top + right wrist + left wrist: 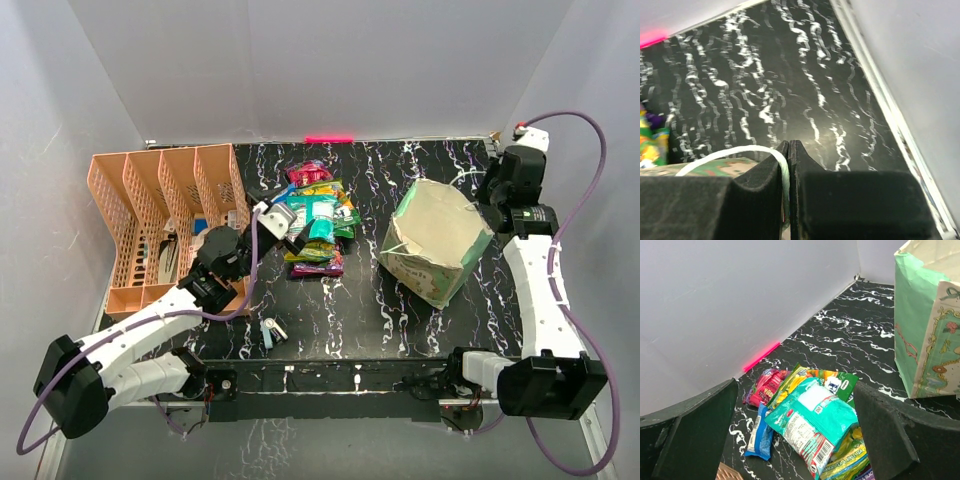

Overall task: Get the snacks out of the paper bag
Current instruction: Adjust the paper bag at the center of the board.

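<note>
The cream paper bag (435, 240) with green print stands tilted at the right of the table; it also shows in the left wrist view (930, 325). Several snack packets (318, 222) lie piled at the back middle, a teal one (812, 422) on top, with red (766, 386), blue (759, 432) and green-yellow ones around it. My left gripper (283, 222) is open and empty, just left of the pile. My right gripper (789, 150) is shut on the bag's white string handle (730, 152) at the bag's far right side (490, 215).
An orange slotted tray (165, 225) stands at the left edge. A small pale blue item (271, 333) lies near the front. A pink strip (328, 138) marks the back wall. White walls enclose the table.
</note>
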Tool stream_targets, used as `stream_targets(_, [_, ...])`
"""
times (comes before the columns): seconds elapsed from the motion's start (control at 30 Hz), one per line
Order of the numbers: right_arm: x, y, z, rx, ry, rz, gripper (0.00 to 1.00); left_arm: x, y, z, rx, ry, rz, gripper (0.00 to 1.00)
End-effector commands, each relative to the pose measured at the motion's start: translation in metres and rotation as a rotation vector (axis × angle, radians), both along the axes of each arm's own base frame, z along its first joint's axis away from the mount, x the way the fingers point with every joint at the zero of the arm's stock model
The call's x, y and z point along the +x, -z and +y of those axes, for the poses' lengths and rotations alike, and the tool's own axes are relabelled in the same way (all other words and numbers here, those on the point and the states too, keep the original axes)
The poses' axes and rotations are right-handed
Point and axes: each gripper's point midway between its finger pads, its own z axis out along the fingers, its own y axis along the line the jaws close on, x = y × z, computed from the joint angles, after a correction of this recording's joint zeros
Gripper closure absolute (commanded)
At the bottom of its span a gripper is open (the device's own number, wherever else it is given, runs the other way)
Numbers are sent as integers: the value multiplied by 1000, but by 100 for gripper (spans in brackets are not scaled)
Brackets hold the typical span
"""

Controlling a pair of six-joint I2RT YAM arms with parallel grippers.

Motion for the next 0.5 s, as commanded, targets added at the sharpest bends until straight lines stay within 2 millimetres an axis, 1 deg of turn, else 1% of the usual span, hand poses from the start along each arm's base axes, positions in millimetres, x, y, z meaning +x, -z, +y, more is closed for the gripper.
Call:
stream_targets(0.0, [-3, -20, -37, -58, 93, -81, 92, 0, -40, 16, -120, -63, -50, 2])
stream_targets(0.07, [0, -21, -42, -89, 100, -87, 91, 1, -43, 19, -130, -78, -55, 2])
stream_targets(0.13, [5, -21, -45, -105, 99, -69, 86, 1, -44, 21, -130, -87, -55, 2])
stream_targets(0.27, [8, -29, -42, -127, 61, -56, 76, 4, -47, 27, -140, -124, -53, 2])
stream_targets(0.4, [10, -34, -53, -173, 98, -34, 71, 10, -45, 31, -142, -167, -5, 2])
stream_targets(0.47, [13, -34, -49, -163, 71, -25, 63, 11, -45, 32, -144, -174, 1, 2])
